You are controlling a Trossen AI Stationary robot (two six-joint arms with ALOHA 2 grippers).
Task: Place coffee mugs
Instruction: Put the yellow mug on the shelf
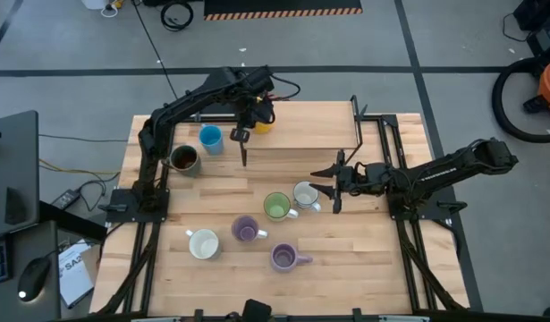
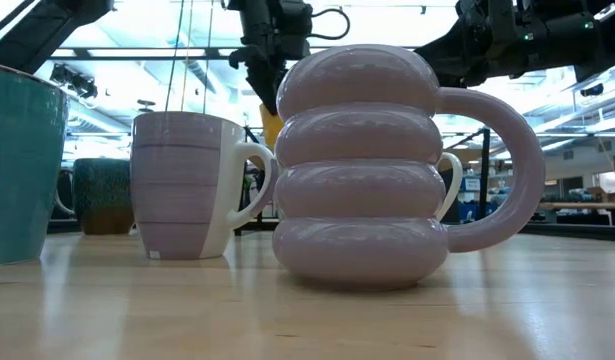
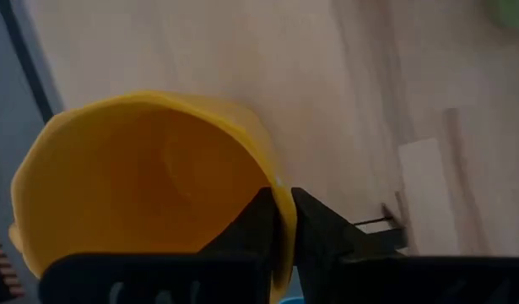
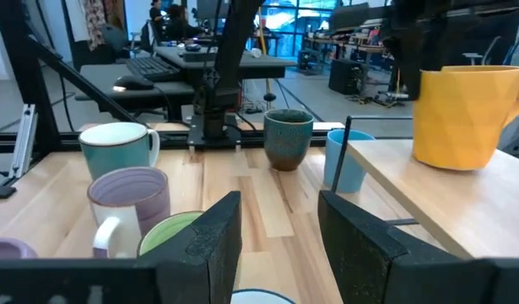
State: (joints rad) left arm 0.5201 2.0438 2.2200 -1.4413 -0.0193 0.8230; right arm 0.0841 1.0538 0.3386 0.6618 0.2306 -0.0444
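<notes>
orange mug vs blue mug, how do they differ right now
The orange mug stands up on the raised wooden shelf; the blue mug sits lower, on the table beside that shelf. The orange mug's rim is between the left gripper's fingers; nothing touches the blue mug. The orange mug has faceted sides, the blue one smooth sides. Both stand upright, at the far side of the table.

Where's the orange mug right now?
In the high view the orange mug sits on the raised wooden shelf at the table's far edge, the left gripper pinching its rim, with the blue mug on the table beside it.
</notes>
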